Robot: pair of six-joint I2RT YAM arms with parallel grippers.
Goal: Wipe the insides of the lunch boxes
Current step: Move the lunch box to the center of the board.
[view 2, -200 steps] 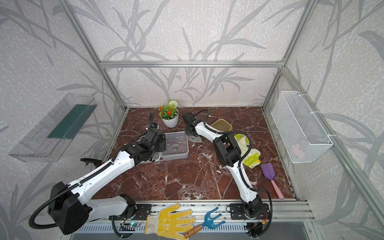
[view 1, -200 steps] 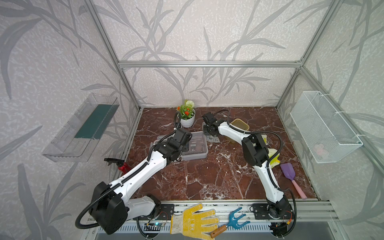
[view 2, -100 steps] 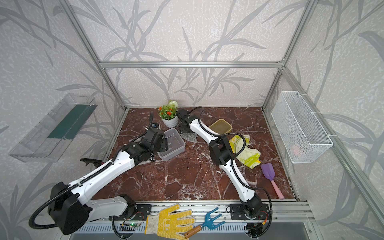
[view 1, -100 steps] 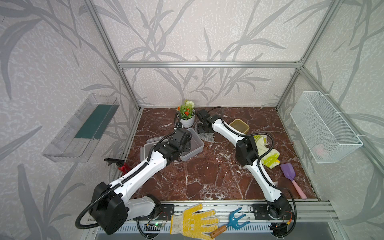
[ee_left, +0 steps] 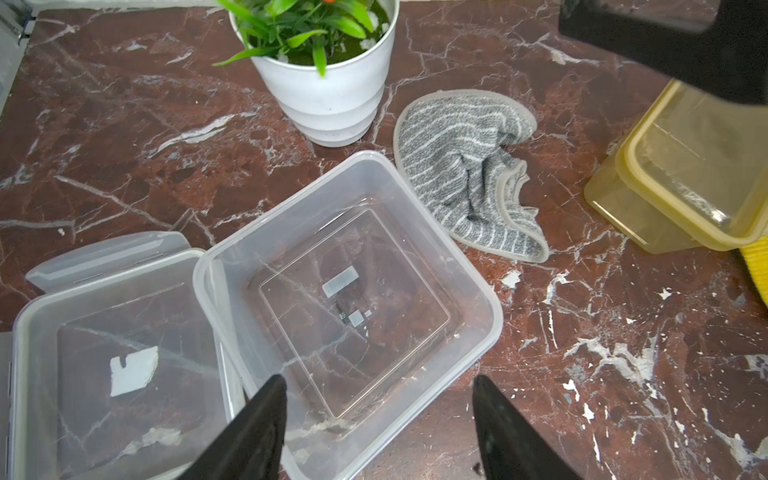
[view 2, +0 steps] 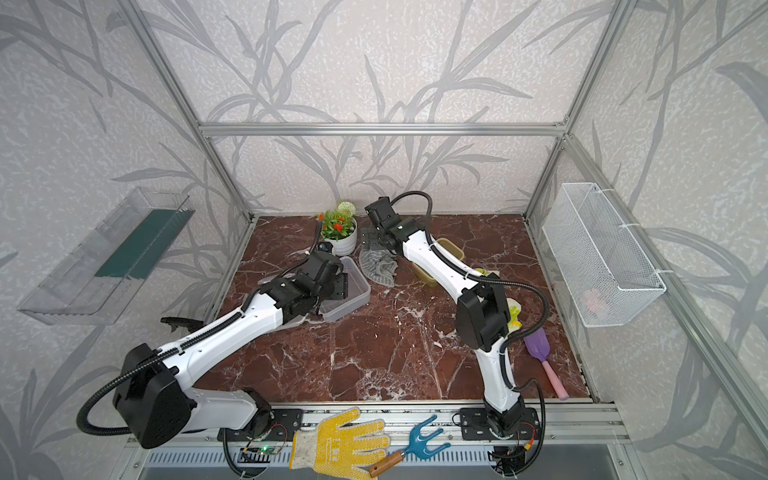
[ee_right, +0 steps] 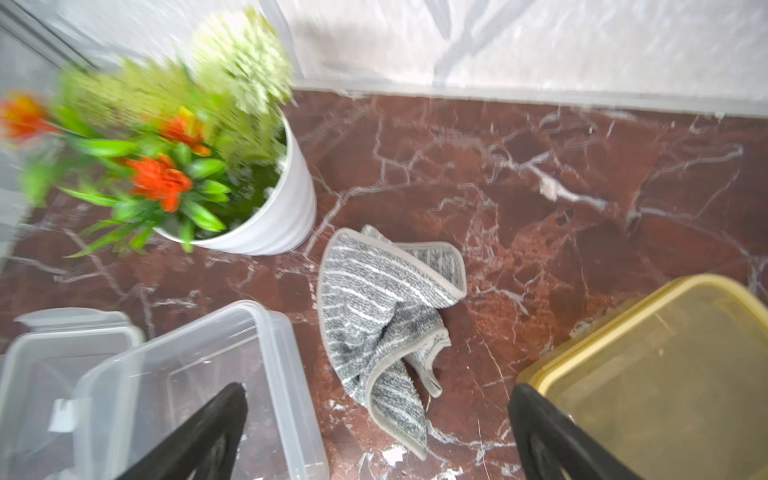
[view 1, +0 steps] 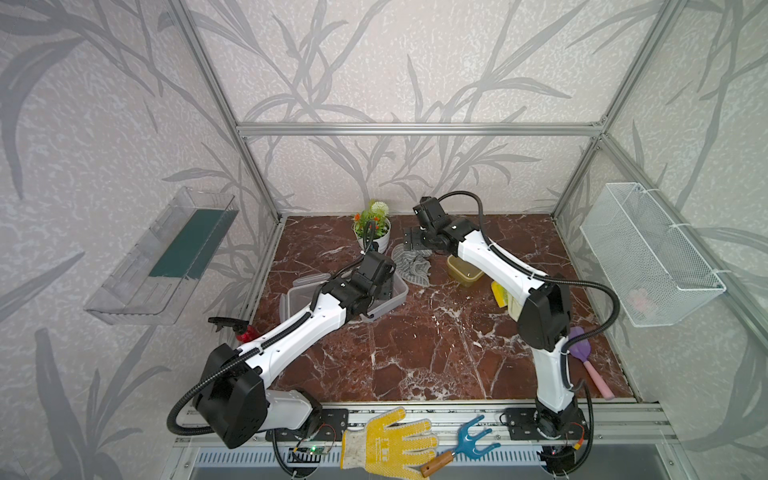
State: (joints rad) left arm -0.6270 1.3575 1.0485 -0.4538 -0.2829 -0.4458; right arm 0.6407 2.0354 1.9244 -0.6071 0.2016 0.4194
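The clear greyish lunch box point(ee_left: 349, 307) stands open and empty on the marble, its lid point(ee_left: 120, 353) lying beside it. My left gripper point(ee_left: 380, 384) is open, one finger over the box's inside and one outside its near wall. In both top views this box point(view 1: 392, 297) point(view 2: 353, 291) sits under my left wrist. The amber lunch box point(ee_right: 665, 374) point(view 1: 463, 272) has its lid resting on it. A grey striped cloth point(ee_right: 374, 307) point(view 1: 411, 266) lies crumpled between the two boxes. My right gripper point(ee_right: 378, 392) point(view 1: 409, 241) hangs open above it, holding nothing.
A white flower pot point(view 1: 374, 237) stands just behind the clear box and the cloth. A yellow-green item point(view 1: 500, 295) lies under the right arm, a purple scoop point(view 1: 582, 353) at the right. Front rail: a yellow glove point(view 1: 390, 442) and a blue rake point(view 1: 469, 444). Wall wire basket point(view 1: 648, 257).
My right gripper opened and let go of the cloth, which now lies on the marble. The arm rose. The clear box has turned at an angle under my left gripper.
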